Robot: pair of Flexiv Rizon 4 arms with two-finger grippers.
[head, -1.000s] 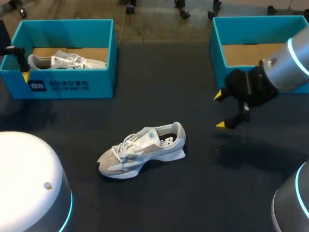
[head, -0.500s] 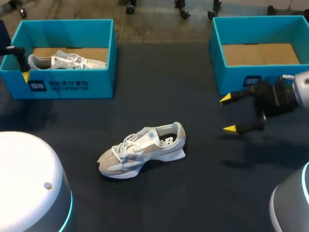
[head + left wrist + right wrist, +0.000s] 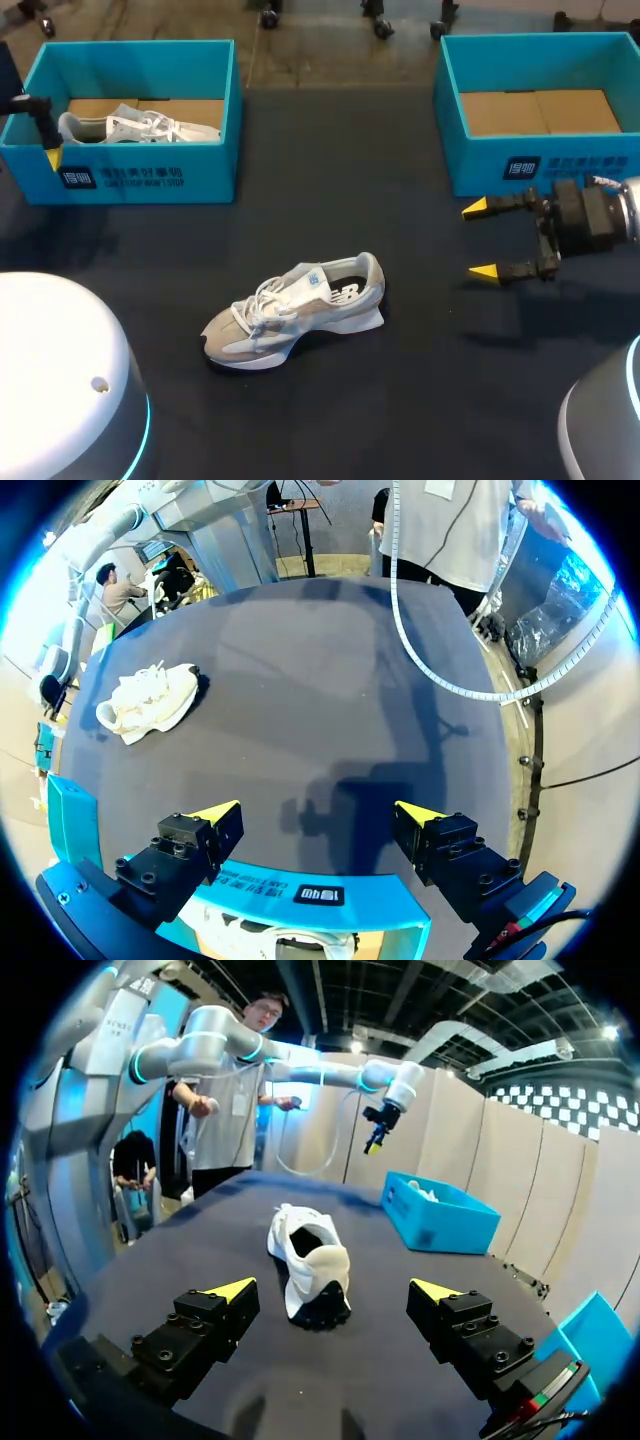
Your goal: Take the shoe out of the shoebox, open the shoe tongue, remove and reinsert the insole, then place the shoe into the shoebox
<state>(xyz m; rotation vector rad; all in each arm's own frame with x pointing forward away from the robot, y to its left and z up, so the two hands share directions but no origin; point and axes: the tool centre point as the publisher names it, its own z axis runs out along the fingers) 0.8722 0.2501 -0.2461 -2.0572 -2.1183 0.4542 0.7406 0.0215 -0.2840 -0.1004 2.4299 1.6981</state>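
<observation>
- While the shoe (image 3: 295,310) is sitting upright on its sole in the middle of the table (image 3: 420,400), outside both boxes, its heel is facing the right gripper (image 3: 478,240) and its toe is pointing away
- White laces are bunching over the front and the insole is hiding down in the dark opening, so I'm reading the tongue as the next job
- First worry: with nothing bracing the toe, a single finger nudging the heel could be sending this light shoe sliding or rolling onto its side
- Second worry: a fingertip going for the tongue could be hooking a lace loop instead and dragging the whole shoe along
- Right arm is hovering low at the right side, wrist level, fingers aiming sideways at the shoe, spread wide and gripping nothing, well apart from the heel and just in front of the right shoebox (image 3: 545,160)
- Left gripper (image 3: 316,811) is hanging over the labelled wall of the left shoebox (image 3: 140,175), fingers wide apart and empty, with a second shoe (image 3: 135,127) lying inside
</observation>
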